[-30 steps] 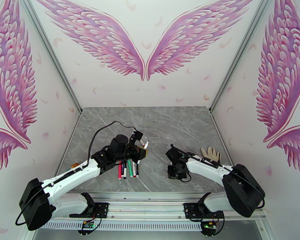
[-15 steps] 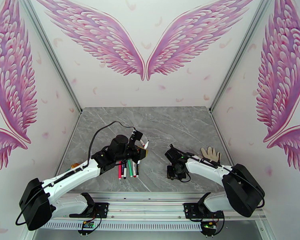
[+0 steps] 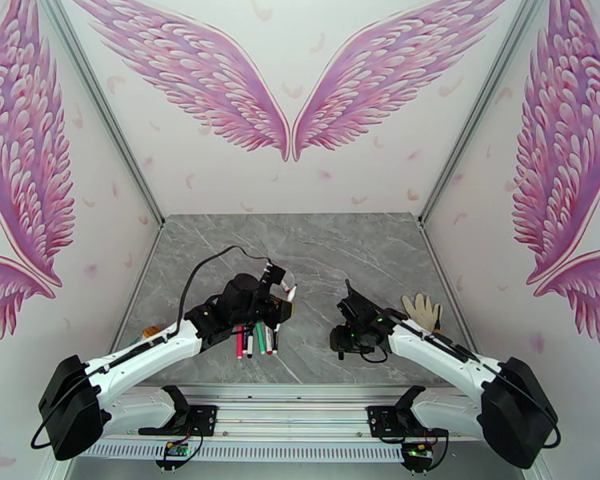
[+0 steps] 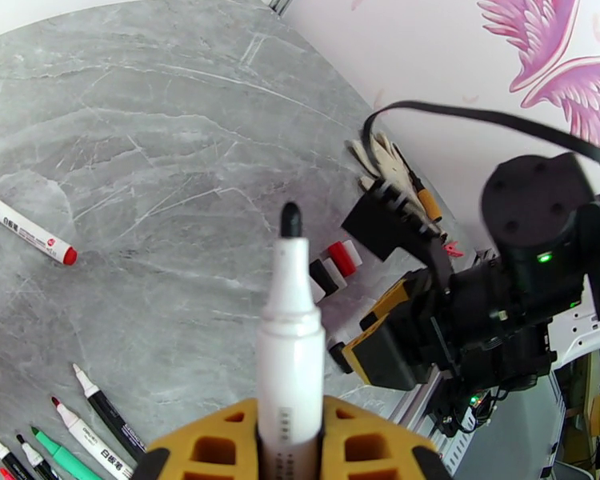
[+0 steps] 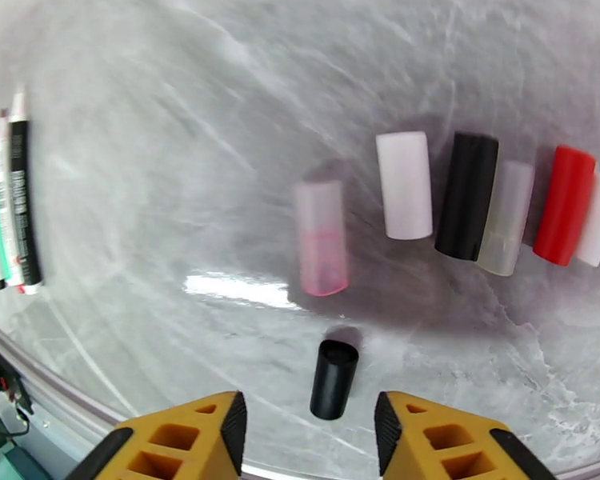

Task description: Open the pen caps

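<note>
Right arm has swung its elbow outward and its gripper (image 5: pixel 309 430) has spread, leaving 1 black cap (image 5: pixel 334 379) lying on the marble table (image 5: pixel 180 114) between the fingers, near 6 more caps (image 5: pixel 404 184), red, black, white and clear. Left gripper (image 4: pixel 290 446) pinches an uncapped white pen (image 4: pixel 289 314), black tip bare

Pen caps (image 5: pixel 466 195) off, lying flat in a row at 2 o'clock. Small black cap (image 5: pixel 333 379) alone at 6 o'clock. Uncapped pens (image 5: pixel 12 203) side by side at 9 o'clock.
</note>
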